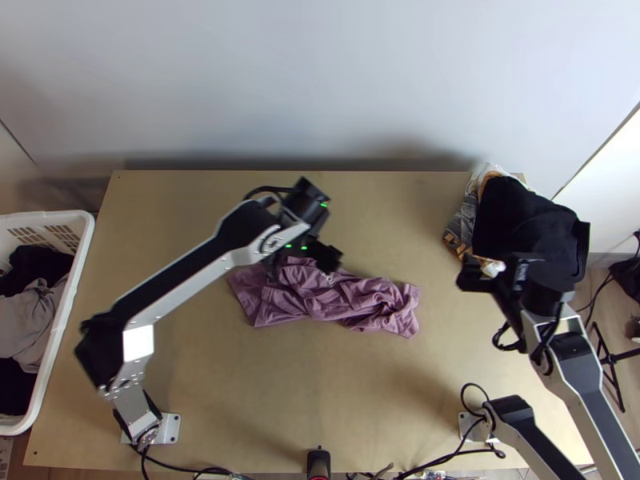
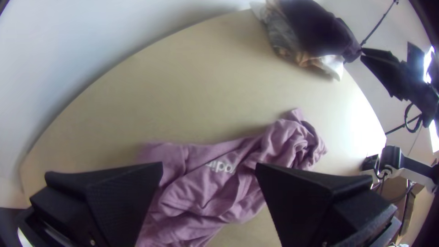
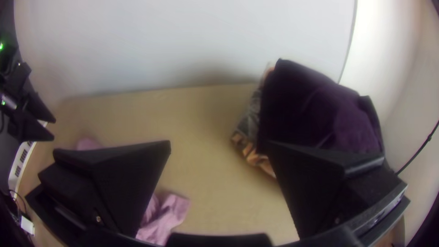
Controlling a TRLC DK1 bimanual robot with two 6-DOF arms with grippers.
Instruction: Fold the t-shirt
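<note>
Clearly the left end effector (image 2: 209,167) is nearer – wide open, empty, above the upper middle of the bunched t-shirt (image 1: 364,300), which stretches left-to-right mid tabletop (image 1: 264,392) – while the right end effector (image 3: 219,145) gapes empty, well apart

In your top view, the mauve t-shirt (image 1: 364,300) lies bunched across the table (image 1: 264,384), its flatter end toward nine o'clock, its tightly crumpled end between three and four; you can see pale lettering (image 2: 222,167) among its creases.
</note>
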